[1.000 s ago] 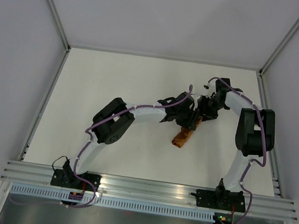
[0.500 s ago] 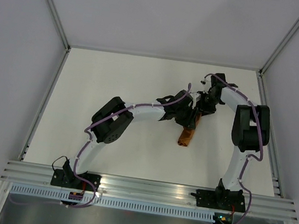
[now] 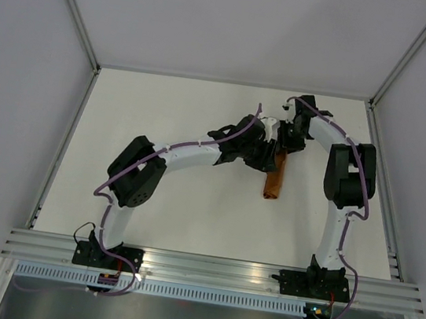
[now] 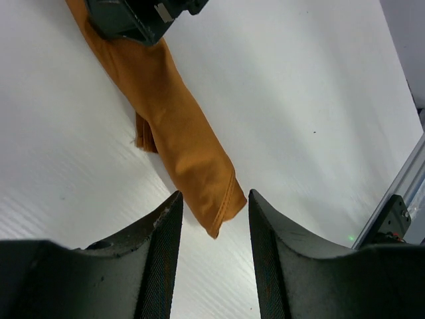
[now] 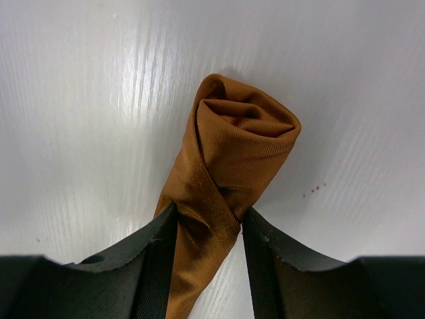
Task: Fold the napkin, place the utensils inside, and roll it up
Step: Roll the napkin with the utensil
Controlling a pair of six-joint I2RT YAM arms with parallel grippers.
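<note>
Right end effector [image 5: 209, 211]: narrow, clamped on the napkin [image 5: 229, 146], with one dark finger [image 5: 156, 259] pressed to each side and the cloth squeezed thin in between. Seen from the right wrist as a tight rust-brown roll, spiral end turned toward the camera, bulging wider just beyond the fingertips. Resting on the white table [image 5: 80, 100].

Left end effector [image 4: 214, 194]: wide, gripping nothing. Through the gap between its fingers [image 4: 163, 252], the hemmed near tip of the roll, clear of both as far as can be told; height above the cloth impossible to judge. From that tip, stretching diagonally away to the upper left of the left wrist view and ending under the black body of the right end effector. About midway along, on the left flank, a small loose flap poking out from the roll.

From above: a slim bundle lying right of the table's middle, running almost straight from far to near, slightly tilted. Far end hidden beneath the two wrists, crowded together there; near end bare on the table, well apart from both bases. Reached from the left by the left arm with elbow bent, and from the right edge by the right arm, arched up and bent back inward.
</note>
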